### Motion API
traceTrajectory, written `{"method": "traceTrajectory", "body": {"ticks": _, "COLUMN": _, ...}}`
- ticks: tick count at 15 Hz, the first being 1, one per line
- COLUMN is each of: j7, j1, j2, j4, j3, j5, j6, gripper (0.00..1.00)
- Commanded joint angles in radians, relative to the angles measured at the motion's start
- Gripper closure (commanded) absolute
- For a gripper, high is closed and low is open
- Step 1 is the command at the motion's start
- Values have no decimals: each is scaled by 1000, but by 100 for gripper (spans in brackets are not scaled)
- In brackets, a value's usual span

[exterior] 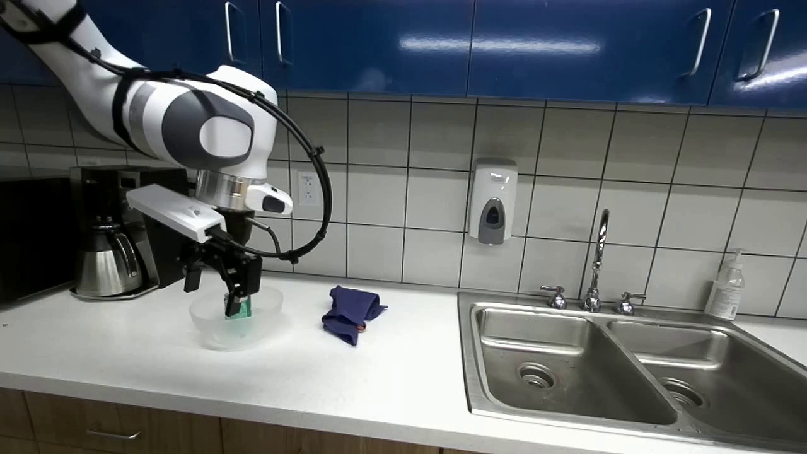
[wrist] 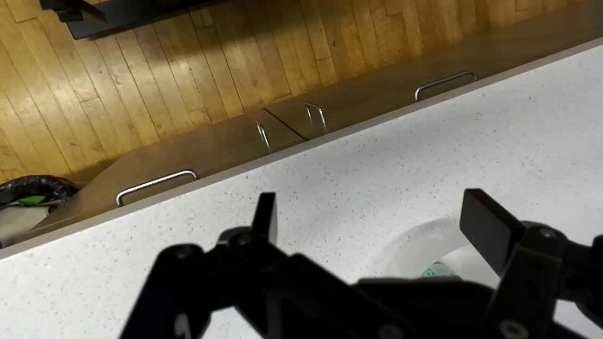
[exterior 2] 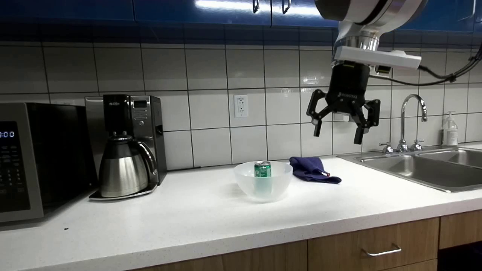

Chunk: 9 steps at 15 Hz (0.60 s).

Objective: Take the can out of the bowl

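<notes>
A green can point(exterior 2: 263, 170) stands upright inside a translucent white bowl point(exterior 2: 280, 185) on the white counter. In an exterior view the can point(exterior: 244, 308) shows in the bowl point(exterior: 207, 323), partly covered by a gripper finger. My gripper point(exterior 2: 337, 133) is open and empty, with fingers pointing down. It hangs above the counter, higher than the bowl and apart from it. In the wrist view the gripper point(wrist: 372, 217) has its fingers wide apart. Only a small part of the can point(wrist: 440, 269) and bowl point(wrist: 409, 249) shows there; the gripper body hides the rest.
A dark blue cloth point(exterior: 353, 312) lies on the counter beside the bowl. A coffee maker point(exterior 2: 124, 165) and a microwave point(exterior 2: 56, 158) stand at the counter's other end. A double sink point(exterior: 470, 353) with a faucet point(exterior: 592, 277) is beyond the cloth. Blue cabinets point(exterior: 372, 50) hang above.
</notes>
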Motion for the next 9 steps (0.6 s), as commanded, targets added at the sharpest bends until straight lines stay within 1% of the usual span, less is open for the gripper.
{"method": "traceTrajectory", "body": {"ticks": 1, "j7": 3, "j1": -7, "j2": 113, "j4": 17, "j3": 33, "j5": -29, "j6": 105, "gripper": 0}}
{"method": "traceTrajectory", "body": {"ticks": 5, "j7": 26, "j1": -2, "j2": 242, "j4": 63, "j3": 57, "j5": -56, "j6": 229, "gripper": 0}}
{"method": "traceTrajectory", "body": {"ticks": 9, "j7": 42, "j1": 4, "j2": 338, "j4": 146, "j3": 75, "j5": -71, "j6": 291, "gripper": 0}}
